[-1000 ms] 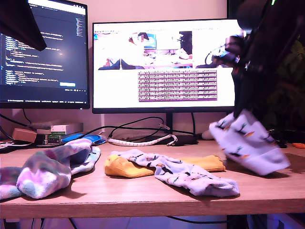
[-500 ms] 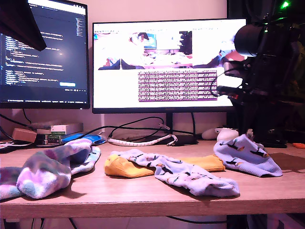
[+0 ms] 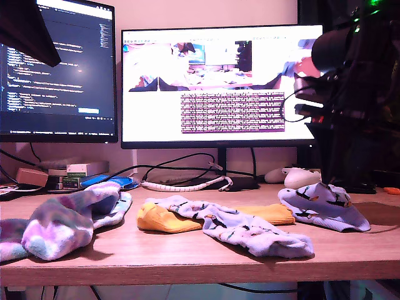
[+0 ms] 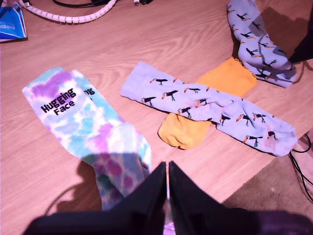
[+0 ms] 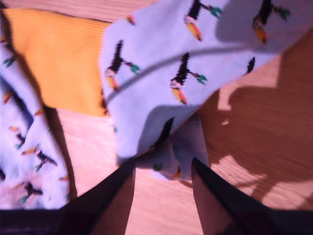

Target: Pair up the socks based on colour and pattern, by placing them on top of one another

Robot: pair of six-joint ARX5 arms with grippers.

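Observation:
Two tie-dye socks [image 3: 62, 225] lie stacked at the exterior view's left; the upper one [image 4: 93, 127] shows black cuff lettering. A pale blue bird sock [image 3: 244, 228] [image 4: 210, 105] lies across a mustard-yellow sock [image 3: 162, 219] [image 4: 227, 78] mid-table. Another bird sock [image 3: 322, 206] [image 4: 257, 41] [image 5: 195, 63] lies flat at the exterior view's right, beside the yellow sock [image 5: 58, 58]. My second gripper [image 5: 162, 166] stands open just over that sock's end, holding nothing; its dark arm [image 3: 350, 94] rises above it. My first gripper [image 4: 167, 169] hangs shut and empty above the tie-dye socks.
Two monitors [image 3: 215, 84] stand at the back of the wooden table [image 3: 187, 256]. A white coiled cable [image 3: 181, 185], a white mouse [image 3: 301, 178], and small boxes [image 3: 81, 170] lie behind the socks. The table's front edge [image 4: 254, 181] runs close to the middle bird sock.
The bird sock at the exterior view's right hung from my second gripper a second ago; it has been let go and now lies flat on the table, with the arm raised above it.

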